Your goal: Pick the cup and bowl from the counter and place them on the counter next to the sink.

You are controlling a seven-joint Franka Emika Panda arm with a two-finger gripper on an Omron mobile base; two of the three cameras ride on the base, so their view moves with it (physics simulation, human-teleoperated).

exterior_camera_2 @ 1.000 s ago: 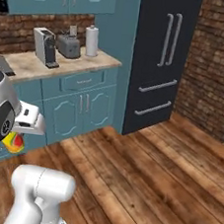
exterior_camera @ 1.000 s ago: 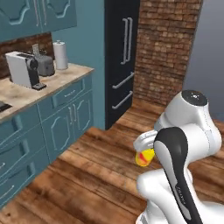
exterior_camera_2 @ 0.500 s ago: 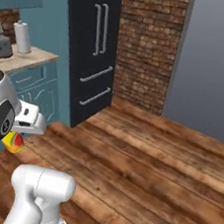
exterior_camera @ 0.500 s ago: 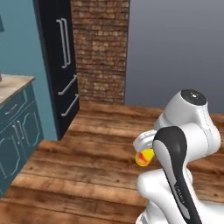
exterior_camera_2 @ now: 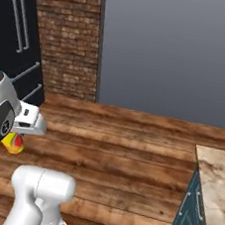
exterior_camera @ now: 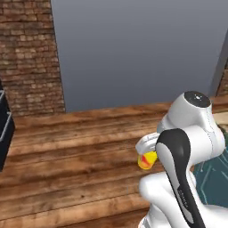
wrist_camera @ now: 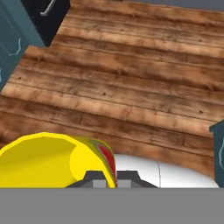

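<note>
The tool (wrist_camera: 106,177) grips the rim of the small yellow, red-splotched cup (wrist_camera: 52,159).

We see a wood plank floor (exterior_camera: 75,156) across the lower half. A plain grey wall (exterior_camera: 133,49) sits at 12 o'clock, a red brick wall (exterior_camera: 26,53) at 10 o'clock. We spot a black fridge (exterior_camera_2: 17,28) with silver handles at 10 o'clock in the right base view, just beside the brick.
</note>
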